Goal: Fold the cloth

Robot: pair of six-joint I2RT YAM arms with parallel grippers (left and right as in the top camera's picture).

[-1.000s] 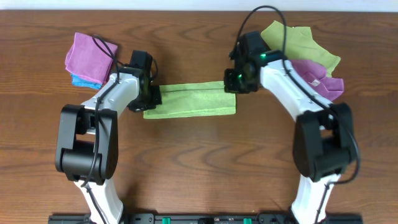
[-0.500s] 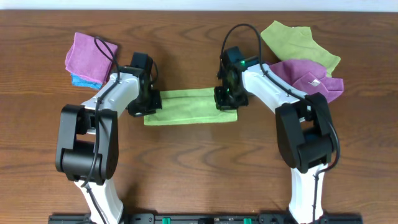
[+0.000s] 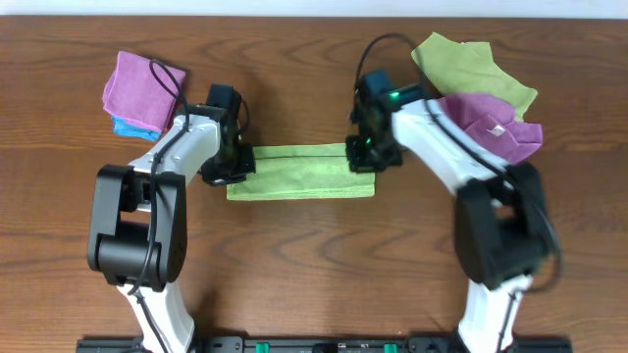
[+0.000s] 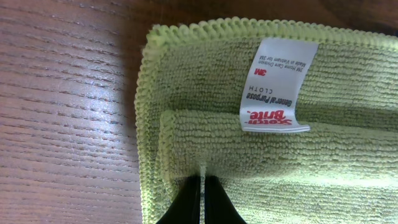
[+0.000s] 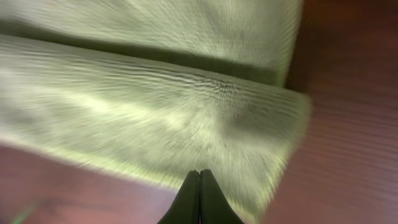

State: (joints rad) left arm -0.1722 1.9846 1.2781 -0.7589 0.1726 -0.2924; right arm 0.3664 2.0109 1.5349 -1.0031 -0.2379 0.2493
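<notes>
The lime-green cloth (image 3: 299, 173) lies as a folded strip in the middle of the table. The left wrist view shows its stacked layers (image 4: 323, 168) and the white tag (image 4: 276, 86). My left gripper (image 3: 238, 163) is at the cloth's left end, with its fingers (image 4: 203, 186) shut on a thin ridge of the upper layer. My right gripper (image 3: 364, 157) is over the cloth's right end. Its fingers (image 5: 199, 179) are pressed together with nothing visible between them, above the blurred cloth (image 5: 155, 99) near its edge.
A purple cloth with a white tag (image 3: 491, 123) lies on a duller green cloth (image 3: 471, 61) at the back right. Another purple cloth (image 3: 142, 83) lies on a blue one (image 3: 126, 127) at the back left. The table is bare brown wood (image 3: 314, 265).
My right gripper came toward the front over the cloth's right end. The cloth's far layer now lies flatter, as a neater strip. The left gripper has hardly moved.
</notes>
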